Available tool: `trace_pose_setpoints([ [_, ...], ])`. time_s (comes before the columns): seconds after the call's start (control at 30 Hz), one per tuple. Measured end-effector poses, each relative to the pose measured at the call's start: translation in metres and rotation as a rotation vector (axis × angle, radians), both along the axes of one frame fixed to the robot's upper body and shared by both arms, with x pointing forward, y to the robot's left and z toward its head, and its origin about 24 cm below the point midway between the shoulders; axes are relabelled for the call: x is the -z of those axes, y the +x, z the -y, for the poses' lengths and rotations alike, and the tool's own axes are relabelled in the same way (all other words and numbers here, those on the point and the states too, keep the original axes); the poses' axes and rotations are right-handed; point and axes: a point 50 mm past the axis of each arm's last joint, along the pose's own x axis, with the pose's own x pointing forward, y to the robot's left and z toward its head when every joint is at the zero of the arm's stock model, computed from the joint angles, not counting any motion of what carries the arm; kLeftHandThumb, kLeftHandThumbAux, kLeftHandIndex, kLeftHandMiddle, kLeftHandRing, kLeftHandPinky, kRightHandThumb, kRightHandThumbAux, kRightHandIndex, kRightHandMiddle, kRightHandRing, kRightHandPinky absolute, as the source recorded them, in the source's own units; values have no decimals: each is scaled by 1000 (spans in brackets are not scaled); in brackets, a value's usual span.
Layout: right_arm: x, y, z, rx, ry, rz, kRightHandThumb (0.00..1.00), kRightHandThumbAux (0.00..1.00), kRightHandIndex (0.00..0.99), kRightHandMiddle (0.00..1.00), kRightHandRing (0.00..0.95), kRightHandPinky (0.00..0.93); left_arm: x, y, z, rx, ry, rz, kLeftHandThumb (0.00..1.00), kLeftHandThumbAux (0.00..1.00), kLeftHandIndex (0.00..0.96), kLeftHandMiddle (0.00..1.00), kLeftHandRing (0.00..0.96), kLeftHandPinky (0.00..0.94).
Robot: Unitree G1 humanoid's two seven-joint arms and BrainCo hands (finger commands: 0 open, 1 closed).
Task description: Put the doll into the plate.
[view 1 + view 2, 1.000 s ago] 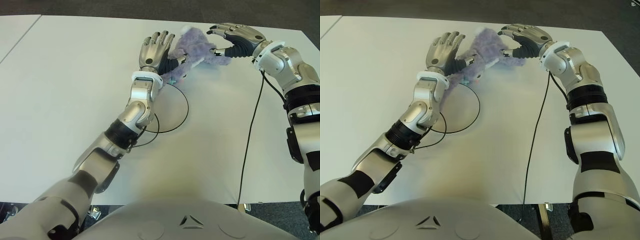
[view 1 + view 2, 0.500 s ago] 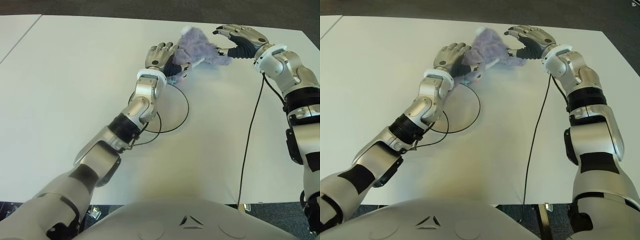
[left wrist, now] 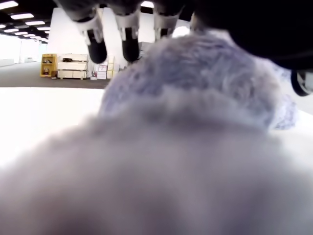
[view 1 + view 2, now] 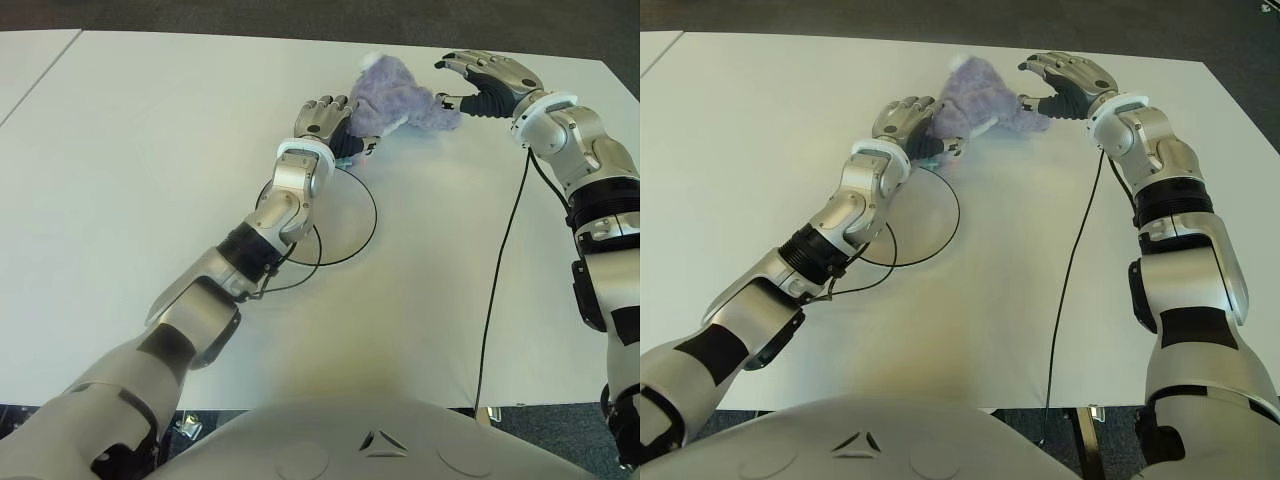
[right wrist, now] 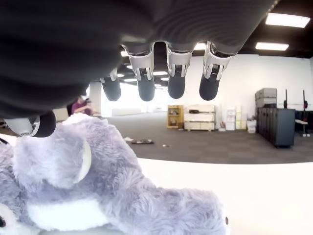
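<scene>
Nearest, the plate (image 4: 335,220), seen only as a thin dark ring on the white table (image 4: 150,150), is crossed by the L forearm; nothing is inside it yet.

Just past the ring's far edge, the left hand (image 4: 325,118) is found. Approx 1 s ago its fingers were spread upright behind the doll; now they are still spread, against the left side of the doll (image 4: 395,95), w/ fur filling the L wrist view under the fingertips (image 3: 128,46). No grasp is closed yet, though how firmly, if at all, the L fingers press on the doll cannot be told.

The doll is thus at the L fingers, lying on the table beyond the plate, not in it.

Farther, on the doll's other side, the right hand (image 4: 485,78) is seen. Its fingers are relaxed & apart, hanging above the fur w/o wrapping it; the thumb tip (image 5: 36,125) is beside the doll's ear. It has drawn back slightly vs. before, and neither hand is closed on the doll yet; dragging or lifting back towards the ring is left.
</scene>
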Motion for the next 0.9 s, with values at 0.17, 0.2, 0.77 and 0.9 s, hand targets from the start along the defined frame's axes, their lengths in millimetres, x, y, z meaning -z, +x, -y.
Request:
trace_pose_setpoints([
  [0.17, 0, -1, 1, 2, -5, 7, 517, 170, 0, 0, 0, 0, 8, 4, 0, 3, 23, -18, 270, 147, 0, 0, 0, 9],
  [0.2, -1, -1, 2, 3, -6, 8, 517, 168, 0, 0, 0, 0, 8, 5, 1, 3, 26, -19, 271, 147, 0, 0, 0, 8],
  [0.77, -7, -4, 7, 3, 24, 15, 511, 151, 0, 0, 0, 0, 24, 15, 9, -39, 119, 29, 273, 140, 0, 0, 0, 0],
  [0.9, -7, -5, 7, 0, 32, 9, 508, 181, 0, 0, 0, 0, 26, 16, 10, -54, 148, 58, 269, 150, 0, 0, 0, 24],
])
